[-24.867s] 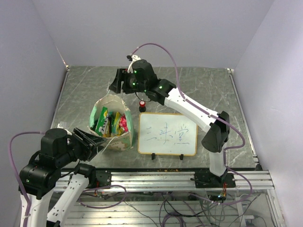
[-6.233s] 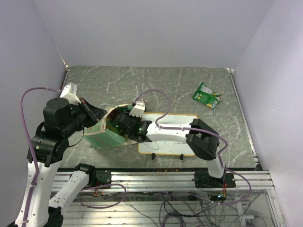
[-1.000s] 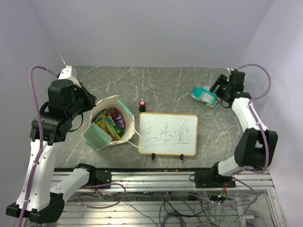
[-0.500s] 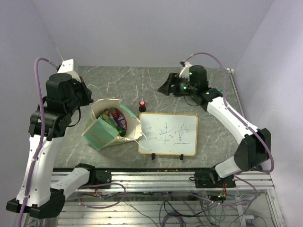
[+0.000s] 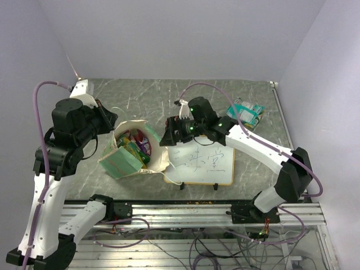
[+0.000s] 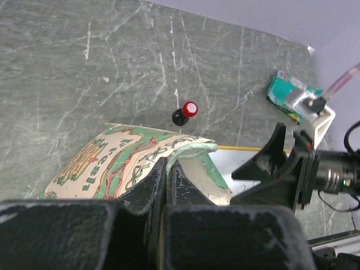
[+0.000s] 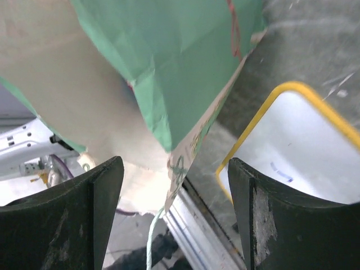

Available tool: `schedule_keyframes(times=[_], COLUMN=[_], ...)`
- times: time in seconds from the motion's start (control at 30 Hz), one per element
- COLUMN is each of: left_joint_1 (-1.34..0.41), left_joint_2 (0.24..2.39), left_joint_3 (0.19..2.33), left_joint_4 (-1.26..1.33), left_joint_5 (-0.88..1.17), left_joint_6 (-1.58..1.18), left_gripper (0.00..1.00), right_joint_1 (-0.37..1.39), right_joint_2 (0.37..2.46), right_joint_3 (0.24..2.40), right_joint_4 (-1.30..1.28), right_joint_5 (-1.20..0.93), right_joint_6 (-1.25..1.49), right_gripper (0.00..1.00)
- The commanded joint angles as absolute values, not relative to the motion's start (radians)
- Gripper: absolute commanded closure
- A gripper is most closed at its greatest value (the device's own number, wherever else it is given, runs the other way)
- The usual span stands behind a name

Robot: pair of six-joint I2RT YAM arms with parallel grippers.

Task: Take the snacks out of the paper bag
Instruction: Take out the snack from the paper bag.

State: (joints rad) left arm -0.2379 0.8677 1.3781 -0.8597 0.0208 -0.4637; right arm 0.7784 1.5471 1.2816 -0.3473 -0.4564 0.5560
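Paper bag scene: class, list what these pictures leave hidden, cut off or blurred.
- Glossy snack packets in the cream-and-mint paper bag: top view, count hidden by overlap and the bag's wall.
- Small red-topped black knob: top view, hidden behind the right tool.
- Wood-framed whiteboard writing: right wrist view, cut off and blurred.
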Motion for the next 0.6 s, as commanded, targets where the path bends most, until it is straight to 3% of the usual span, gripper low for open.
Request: schedule_keyframes(times=[0.0,0.17,0.3,0.57], left_joint_1=[-0.233,-0.233,-0.233,-0.254], left_joint_2=[0.892,0.952,1.011,1.028], left_joint_3=[1.428,1.444,1.495,1.549], left_joint_4=[-0.78,-0.71,-0.634,-0.594], left_joint_5=[-0.03,-0.102,-0.149,-0.036], left_joint_6=[-0.472,-0.422,-0.347,-0.289], left_gripper=[0.93,0.93,0.93,0.93], right_joint_1=[0.855,0.943,0.987,1.038], right_joint_2=[1.548,1.581,1.578,1.629], right_joint_3=[1.271,1.26,1.238,1.256], right_joint_4=[-0.439,-0.505,-0.427,-0.317], right_joint_5=[-0.404,-0.228,-0.164,-0.149], right_joint_6=[0.61,0.705,0.783,0.801], right_gripper=[0.27,0.35,0.58,0.83])
